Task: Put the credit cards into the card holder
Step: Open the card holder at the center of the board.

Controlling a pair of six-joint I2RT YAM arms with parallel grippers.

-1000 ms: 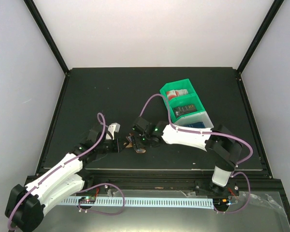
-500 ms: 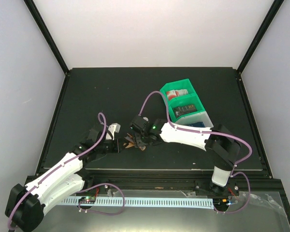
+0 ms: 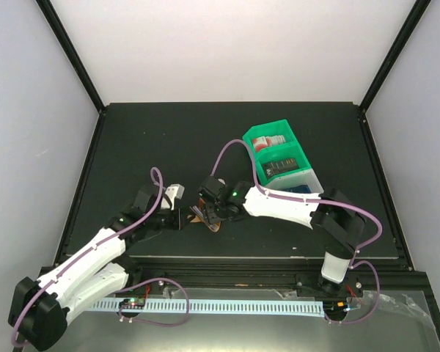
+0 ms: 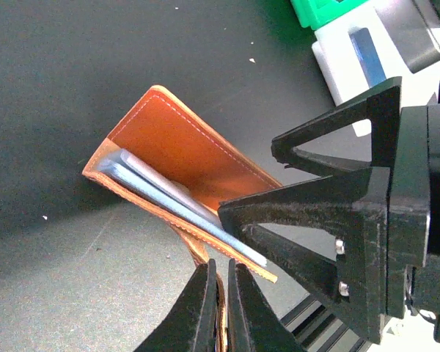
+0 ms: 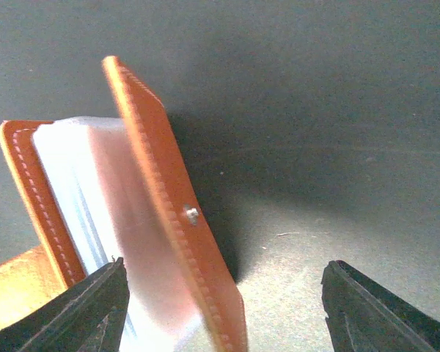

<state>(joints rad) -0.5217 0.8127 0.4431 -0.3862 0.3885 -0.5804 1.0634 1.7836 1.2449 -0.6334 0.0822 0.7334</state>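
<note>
The brown leather card holder (image 3: 201, 215) stands half open on its edge between my grippers. In the left wrist view the card holder (image 4: 183, 150) shows pale blue and grey sheets inside; I cannot tell sleeves from cards. My left gripper (image 4: 221, 275) is shut on the holder's snap tab. My right gripper (image 5: 220, 315) is open, and one cover of the card holder (image 5: 169, 213), with its snap stud, stands between the jaws near the left finger. Clear sleeves (image 5: 73, 191) show behind it. Credit cards lie in the tray: red-and-white (image 3: 268, 141), dark (image 3: 282, 165), blue (image 3: 297, 188).
The green-and-white divided tray (image 3: 308, 176) stands at the right of the black mat, close behind the right arm. It also shows at the top right of the left wrist view (image 4: 326, 55). The mat's front edge and a metal rail run just below the grippers.
My right gripper has moved a little left, closer round the card holder. My left gripper has shifted slightly with the tab still in it.
</note>
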